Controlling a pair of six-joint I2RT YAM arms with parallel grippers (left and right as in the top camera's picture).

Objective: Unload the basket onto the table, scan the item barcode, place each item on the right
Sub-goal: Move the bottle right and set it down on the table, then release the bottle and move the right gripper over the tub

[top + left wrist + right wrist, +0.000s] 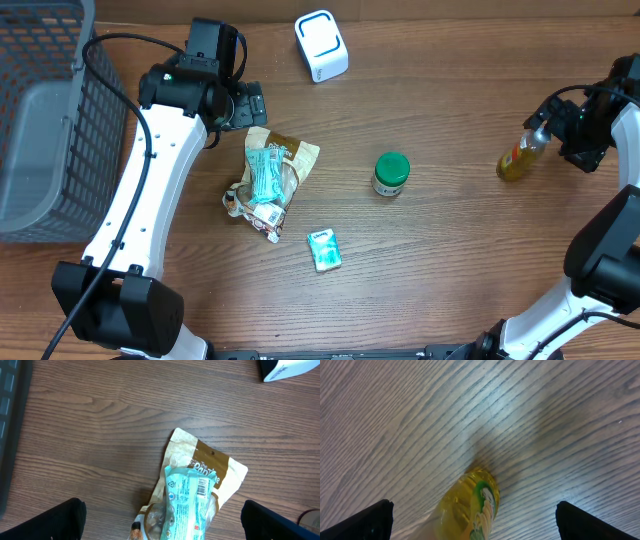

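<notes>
You had right tool (pixel 475 517) wide over yellow bottle (pixel 522 155) standing on bench (pixel 450 260), right edge; left tool (pixel 162 517) wide above snack packets (pixel 268 180), centre-left.

A brown wood-grain table (pixel 450 270) fills the view under even light.

The left arm (pixel 135 215) has a long, smooth white link set between bulky black joint housings, one at its base by the tabletop's near edge and another at the wrist. A thin black cable (pixel 147 150) runs along the white shell. The right arm (pixel 545 312) is built alike, with white links, rounded black joints and black wiring (pixel 560 98) at the wrist. In the wrist views the left fingers (pixel 55 522) and right fingers (pixel 367 522) are matte black, blunt-edged wedges.
</notes>
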